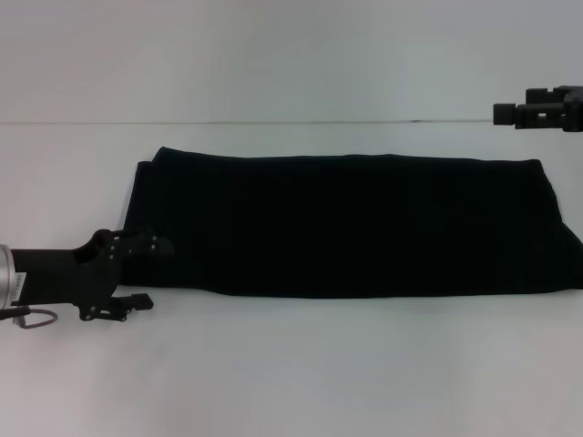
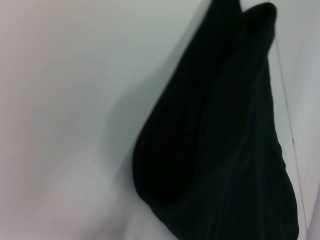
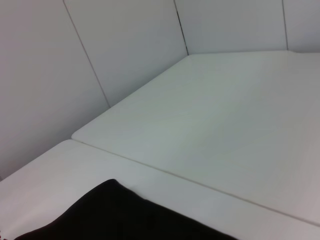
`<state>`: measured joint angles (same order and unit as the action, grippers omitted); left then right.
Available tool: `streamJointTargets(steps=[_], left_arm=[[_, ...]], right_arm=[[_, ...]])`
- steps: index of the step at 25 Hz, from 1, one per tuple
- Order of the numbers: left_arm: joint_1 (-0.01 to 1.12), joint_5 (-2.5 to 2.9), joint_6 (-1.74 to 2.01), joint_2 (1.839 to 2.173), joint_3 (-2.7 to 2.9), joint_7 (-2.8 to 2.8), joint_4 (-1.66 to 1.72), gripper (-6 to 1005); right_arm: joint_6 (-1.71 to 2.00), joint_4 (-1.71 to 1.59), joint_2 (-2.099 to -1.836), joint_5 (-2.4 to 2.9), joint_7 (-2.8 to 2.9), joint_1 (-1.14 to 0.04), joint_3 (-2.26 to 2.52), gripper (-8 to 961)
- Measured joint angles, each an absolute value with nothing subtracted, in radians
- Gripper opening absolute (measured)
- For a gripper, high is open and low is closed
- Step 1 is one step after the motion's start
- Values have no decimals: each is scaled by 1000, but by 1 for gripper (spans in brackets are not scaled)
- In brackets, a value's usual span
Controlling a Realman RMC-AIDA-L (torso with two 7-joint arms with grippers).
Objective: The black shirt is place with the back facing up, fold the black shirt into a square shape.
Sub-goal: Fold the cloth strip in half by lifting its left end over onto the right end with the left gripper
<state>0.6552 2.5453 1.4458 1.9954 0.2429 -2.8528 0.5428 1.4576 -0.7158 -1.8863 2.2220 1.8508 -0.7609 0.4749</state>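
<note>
The black shirt [image 1: 346, 228] lies on the white table as a long folded band running left to right. My left gripper [image 1: 146, 273] is low at the band's left end, open, with one finger [image 1: 153, 244] over the shirt's near left corner and the other [image 1: 137, 302] over bare table in front of it. The left wrist view shows that end of the shirt [image 2: 225, 150] lying in soft folds, and no fingers. My right gripper [image 1: 537, 109] hangs raised beyond the shirt's far right corner, apart from the cloth. The right wrist view catches only a corner of the shirt [image 3: 115, 215].
The white table [image 1: 291, 382] has a broad bare strip in front of the shirt and another behind it. A white wall [image 1: 291, 55] rises behind the table. A seam between table panels [image 3: 200, 182] runs near the shirt's corner.
</note>
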Motion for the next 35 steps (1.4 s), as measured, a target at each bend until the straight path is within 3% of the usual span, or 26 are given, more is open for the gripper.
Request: streamJointTargets(steps=[35], left_arm=[[666,2541,1268,1992,248,-2840,513,902]], right_arm=[[1448,-726,-1880,2181,1850,-750,466,931]])
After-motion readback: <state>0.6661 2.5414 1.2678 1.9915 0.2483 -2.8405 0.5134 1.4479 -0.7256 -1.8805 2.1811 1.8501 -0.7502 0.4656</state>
